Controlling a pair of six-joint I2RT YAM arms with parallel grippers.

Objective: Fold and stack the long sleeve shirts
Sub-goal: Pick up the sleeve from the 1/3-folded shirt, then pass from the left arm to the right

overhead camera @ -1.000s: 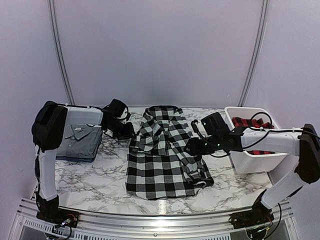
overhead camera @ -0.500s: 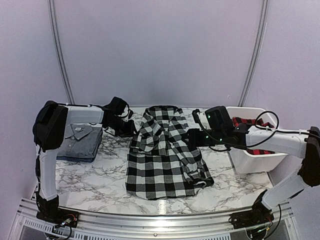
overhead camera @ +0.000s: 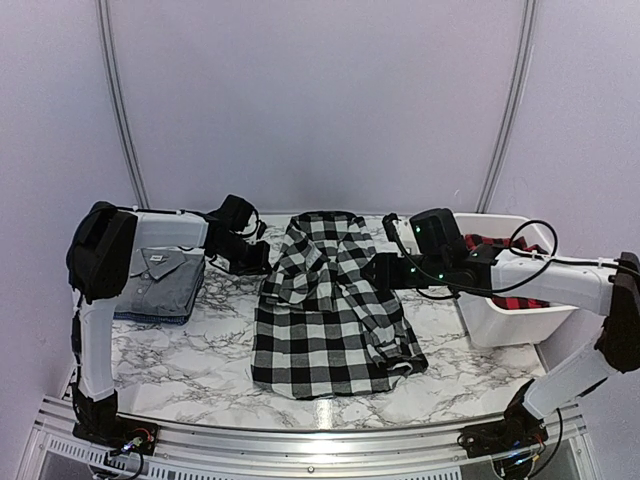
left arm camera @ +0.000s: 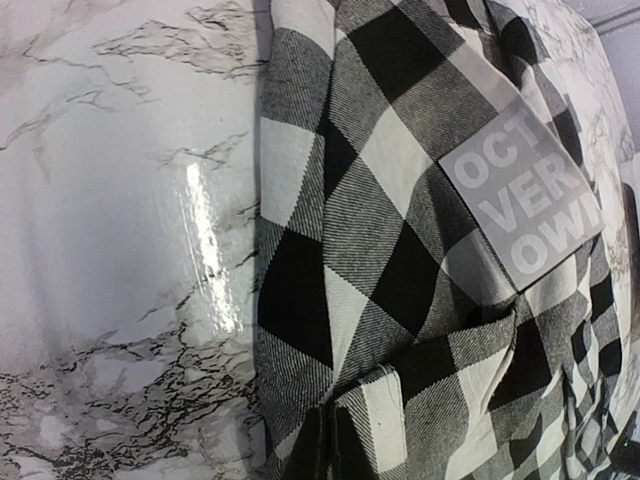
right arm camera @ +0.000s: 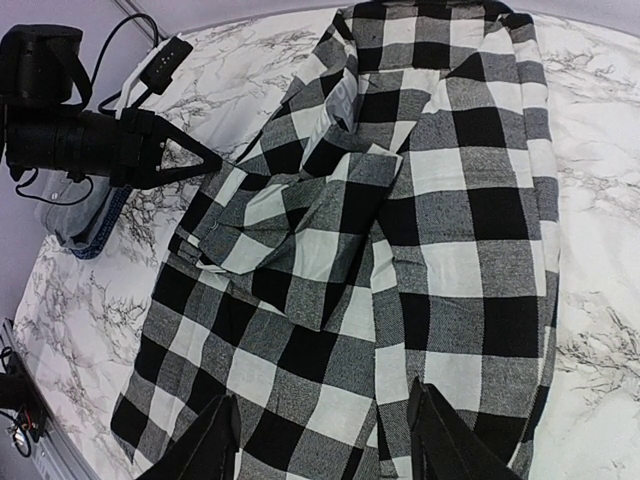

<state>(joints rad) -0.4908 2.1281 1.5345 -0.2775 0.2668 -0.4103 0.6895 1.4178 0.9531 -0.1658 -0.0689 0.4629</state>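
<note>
The black-and-white checked shirt point(overhead camera: 320, 315) lies spread on the marble table, with its left sleeve folded across its chest point(right arm camera: 300, 235). A grey label point(left arm camera: 520, 205) shows on it in the left wrist view. My left gripper point(overhead camera: 258, 264) sits low at the shirt's upper left edge. It looks shut to a point point(right arm camera: 212, 160), with cloth bunched at its tip point(left arm camera: 340, 440). My right gripper point(overhead camera: 375, 272) hovers open over the shirt's right side, with both fingers point(right arm camera: 215, 440) clear of the cloth. The grey shirt point(overhead camera: 160, 280) lies folded at the far left. The red-and-black checked shirt point(overhead camera: 495, 245) lies in a bin.
A white bin point(overhead camera: 510, 322) stands at the right edge of the table, beside my right arm. Bare marble point(overhead camera: 180, 350) shows in front of the grey shirt and along the near edge. Curved wall rails rise behind the table.
My right gripper has moved up and back over the shirt's right side. The left gripper and the shirts have hardly moved.
</note>
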